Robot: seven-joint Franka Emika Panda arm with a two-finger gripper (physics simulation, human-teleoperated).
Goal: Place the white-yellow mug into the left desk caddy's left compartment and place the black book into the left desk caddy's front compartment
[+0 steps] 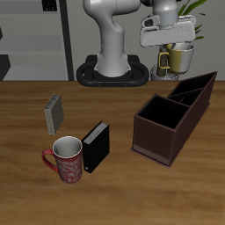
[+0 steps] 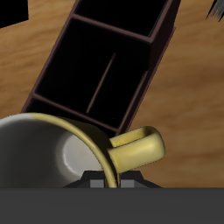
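My gripper [image 1: 175,49] is shut on the rim of the white-yellow mug [image 1: 180,59], which it holds in the air behind the taller, slanted end of the left desk caddy [image 1: 174,116]. In the wrist view the mug [image 2: 48,153] fills the near field, its yellow handle [image 2: 140,147] pointing outward. The caddy's dark compartments [image 2: 105,70] lie below and beyond it, with nothing showing in them. The black book [image 1: 95,146] stands on the table near the front, apart from the caddy.
A red patterned mug [image 1: 66,160] stands right beside the black book, nearer the front edge. A small grey book [image 1: 54,112] stands farther back. The robot's base [image 1: 110,70] sits at the table's back.
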